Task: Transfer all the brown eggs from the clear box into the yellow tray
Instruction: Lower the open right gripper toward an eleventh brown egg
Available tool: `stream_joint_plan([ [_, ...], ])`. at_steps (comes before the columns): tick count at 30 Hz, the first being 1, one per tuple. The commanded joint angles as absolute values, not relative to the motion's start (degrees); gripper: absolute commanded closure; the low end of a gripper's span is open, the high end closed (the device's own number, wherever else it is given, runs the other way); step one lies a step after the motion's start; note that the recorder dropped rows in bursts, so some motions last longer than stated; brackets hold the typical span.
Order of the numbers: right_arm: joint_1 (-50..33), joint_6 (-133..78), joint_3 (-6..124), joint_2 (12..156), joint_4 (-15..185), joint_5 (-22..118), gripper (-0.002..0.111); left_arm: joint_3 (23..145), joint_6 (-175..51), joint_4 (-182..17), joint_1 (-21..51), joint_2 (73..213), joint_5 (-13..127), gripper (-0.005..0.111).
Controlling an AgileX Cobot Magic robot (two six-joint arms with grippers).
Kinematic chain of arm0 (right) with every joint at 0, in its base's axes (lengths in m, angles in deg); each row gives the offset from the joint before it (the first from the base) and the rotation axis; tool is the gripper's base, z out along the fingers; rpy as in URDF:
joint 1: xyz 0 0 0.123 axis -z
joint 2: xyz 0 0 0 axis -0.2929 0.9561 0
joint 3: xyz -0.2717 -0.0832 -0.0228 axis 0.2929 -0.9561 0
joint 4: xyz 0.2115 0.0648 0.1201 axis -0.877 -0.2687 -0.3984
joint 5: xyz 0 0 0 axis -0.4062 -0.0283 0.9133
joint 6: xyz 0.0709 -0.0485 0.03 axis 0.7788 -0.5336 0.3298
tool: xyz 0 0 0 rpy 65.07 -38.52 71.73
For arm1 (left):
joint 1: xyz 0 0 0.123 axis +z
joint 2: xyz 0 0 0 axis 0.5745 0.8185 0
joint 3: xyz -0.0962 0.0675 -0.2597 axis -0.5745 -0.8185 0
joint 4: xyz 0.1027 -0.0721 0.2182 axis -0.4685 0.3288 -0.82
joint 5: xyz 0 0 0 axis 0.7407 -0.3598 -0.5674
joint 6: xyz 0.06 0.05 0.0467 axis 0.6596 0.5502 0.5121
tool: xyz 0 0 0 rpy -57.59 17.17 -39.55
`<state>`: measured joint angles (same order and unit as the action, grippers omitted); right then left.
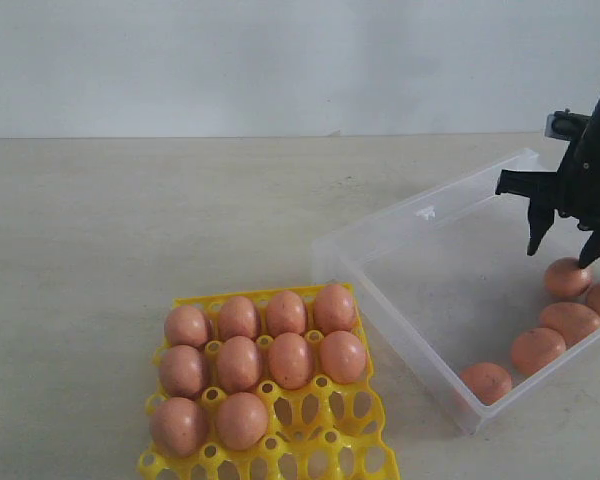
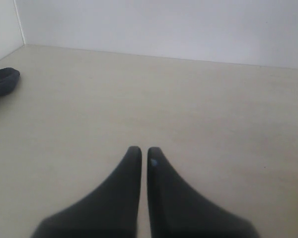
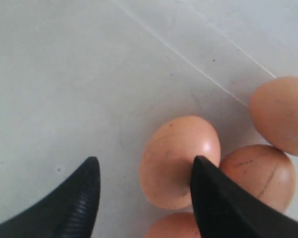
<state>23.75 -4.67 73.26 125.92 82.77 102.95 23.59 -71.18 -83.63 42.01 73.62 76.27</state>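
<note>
At right, our right gripper (image 1: 560,256) hangs open over a brown egg (image 1: 566,278) in the clear box (image 1: 450,290). We judge it light and brittle: pinch its middle gently

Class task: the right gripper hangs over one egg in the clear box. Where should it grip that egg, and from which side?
Grip the egg across its short middle, coming straight down from above: it lies on its side on the box floor, and neighbouring eggs crowd one flank. The open right gripper likely must shift to straddle it first.
</note>
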Motion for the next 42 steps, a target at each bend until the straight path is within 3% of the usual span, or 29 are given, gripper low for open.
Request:
stream_joint_plan([
  [1, 24.02, 6.61, 73.22, 125.9, 83.11, 101.68, 0.06, 23.36, -70.94, -83.62, 41.82, 73.45, 76.11, 0.103],
  [17, 23.91, 5.78, 73.22, 124.19, 80.84, 95.66, 0.06, 23.36, -70.94, -83.62, 41.82, 73.45, 76.11, 0.103],
  [42, 23.91, 15.81, 72.49, 120.99, 81.74, 108.65, 0.06, 23.36, -70.94, -83.62, 41.82, 73.45, 76.11, 0.103],
])
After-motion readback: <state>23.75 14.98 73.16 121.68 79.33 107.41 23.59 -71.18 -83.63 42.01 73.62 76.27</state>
